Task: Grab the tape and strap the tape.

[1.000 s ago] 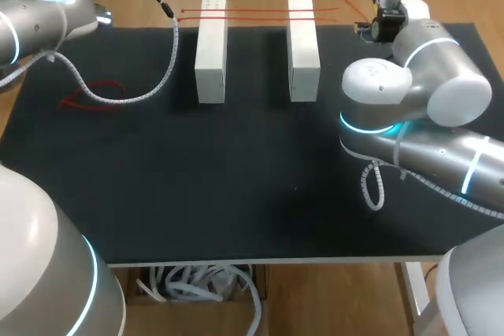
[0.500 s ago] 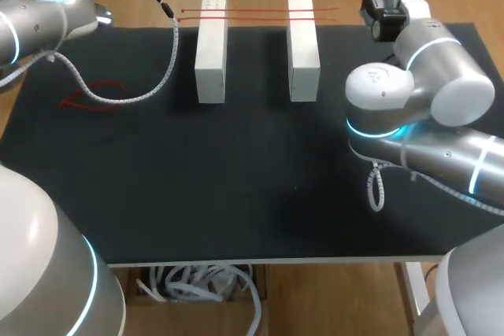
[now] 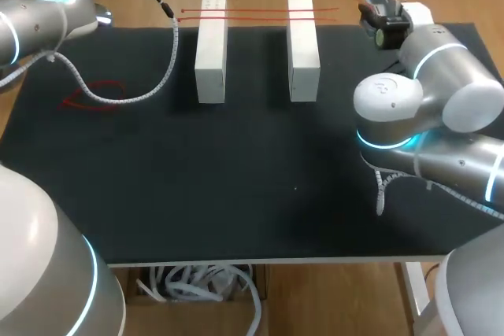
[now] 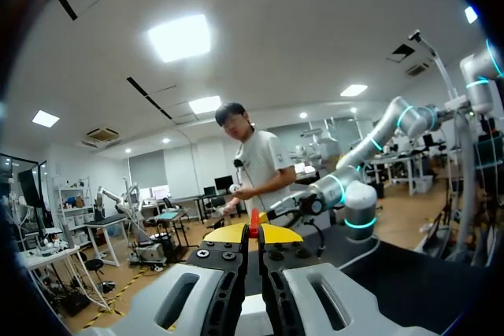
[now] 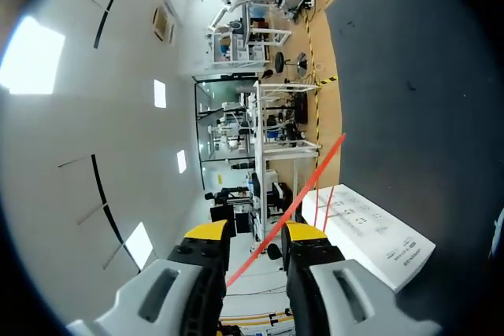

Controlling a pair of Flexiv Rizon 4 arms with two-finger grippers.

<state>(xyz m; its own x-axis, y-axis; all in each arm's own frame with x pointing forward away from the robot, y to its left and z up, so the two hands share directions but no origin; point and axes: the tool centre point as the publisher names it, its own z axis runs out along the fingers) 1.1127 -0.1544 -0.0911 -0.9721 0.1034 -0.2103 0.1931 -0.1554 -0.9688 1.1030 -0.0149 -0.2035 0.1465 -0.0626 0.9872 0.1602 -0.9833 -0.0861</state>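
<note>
Ahead of your right end effector (image 5: 256, 234), just past its yellow tips, a white block (image 5: 368, 230) stands on the black desk (image 5: 425, 76), and two red tape strands (image 5: 323, 206) cross its top. The fingers here are narrowly apart. A red line (image 5: 295, 198) runs through the gap, and you cannot tell from this view whether it touches either finger. From overhead, this end effector sits at the desk's far edge, near that block. The strands carry on away from it over a second white block (image 3: 211, 49) and end just beyond. Farther off the same way, well apart from both blocks, a red tape loop (image 3: 98, 96) lies flat on the desk beside a white coiled cable (image 3: 150, 92). Your left end effector (image 4: 253, 234) is only partly in the overhead view. Its own camera shows it raised and pointing out over the room, tips pinched nearly together on a red tape tip (image 4: 254, 219) that stands up between them.
</note>
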